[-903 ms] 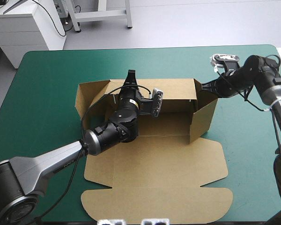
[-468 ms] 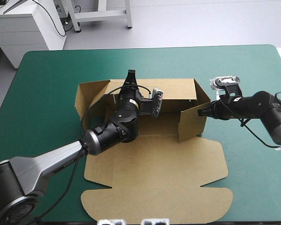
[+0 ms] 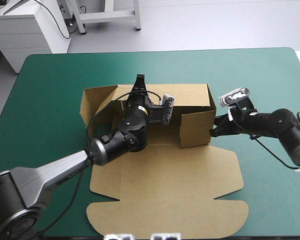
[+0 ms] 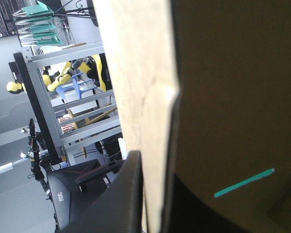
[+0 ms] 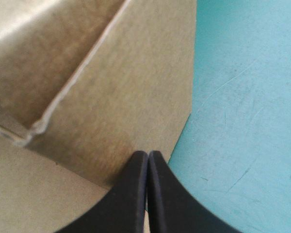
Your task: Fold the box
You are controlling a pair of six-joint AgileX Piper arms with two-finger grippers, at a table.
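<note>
High view: the brown box [image 3: 165,170] lies mid-table on the teal-green cover [image 3: 50,100]. Its lid panel [image 3: 165,215] lies flat toward the near edge and its back wall [image 3: 190,95] is raised. The left gripper [image 3: 139,81] sits at that wall's top edge. The right gripper [image 3: 215,131] touches the outer face of the right side flap [image 3: 196,127], which stands angled inward across the tray floor. Left wrist view: the left gripper [image 4: 155,204] has a pale board edge between its black fingers [image 4: 121,194], all but closed, so it is clamped on the box. Right wrist view: the right gripper [image 5: 148,162] is pressed together into one point and holds nothing, its tip against the brown flap [image 5: 121,97], with bare cover beside it. We judge the step in hand to be tucking the right end flap inward while the back wall is held up. The next move, we reckon, calls for a steady push along the floor, flap kept square to the wall, left clamp firm.
</note>
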